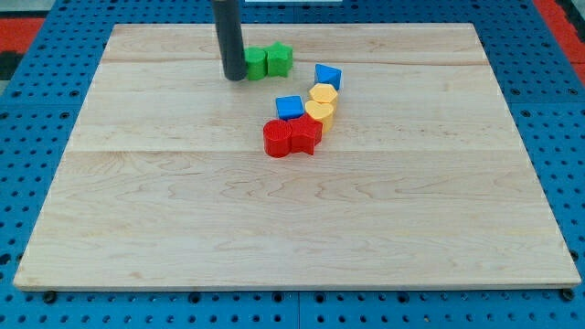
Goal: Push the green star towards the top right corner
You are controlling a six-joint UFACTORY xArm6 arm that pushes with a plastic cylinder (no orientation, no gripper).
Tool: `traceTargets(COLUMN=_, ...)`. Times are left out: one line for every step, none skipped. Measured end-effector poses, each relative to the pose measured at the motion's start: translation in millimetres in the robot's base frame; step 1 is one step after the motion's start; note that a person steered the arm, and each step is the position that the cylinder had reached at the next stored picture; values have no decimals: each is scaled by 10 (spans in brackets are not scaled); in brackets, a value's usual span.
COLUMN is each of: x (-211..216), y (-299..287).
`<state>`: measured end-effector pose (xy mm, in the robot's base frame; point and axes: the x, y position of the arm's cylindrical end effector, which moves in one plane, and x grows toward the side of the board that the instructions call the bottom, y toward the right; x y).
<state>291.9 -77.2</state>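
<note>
The green star (280,60) lies near the view's top, a little left of centre, on the wooden board (164,210). A second green block (255,63), a cylinder, touches its left side. My tip (234,77) stands just left of that green block, touching or nearly touching it, so the rod, the green block and the star line up left to right.
Below and right of the star sits a cluster: a blue block (327,76), a yellow block (324,94), a yellow heart (318,111), a blue cube (290,107), a red cylinder (277,138) and a red star (304,136). Blue pegboard surrounds the board.
</note>
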Motion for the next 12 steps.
traceTargets(x=-44, y=364)
traceTargets(x=-154, y=860)
traceTargets(x=-349, y=1130)
traceTargets(x=-316, y=918)
traceTargets(x=-454, y=717)
traceTargets(x=-940, y=941)
traceTargets(x=-968, y=1351)
traceTargets(x=-894, y=1649)
traceTargets(x=-994, y=1702)
traceTargets(x=-977, y=1164)
traceTargets(x=-730, y=1164)
traceTargets(x=-634, y=1245)
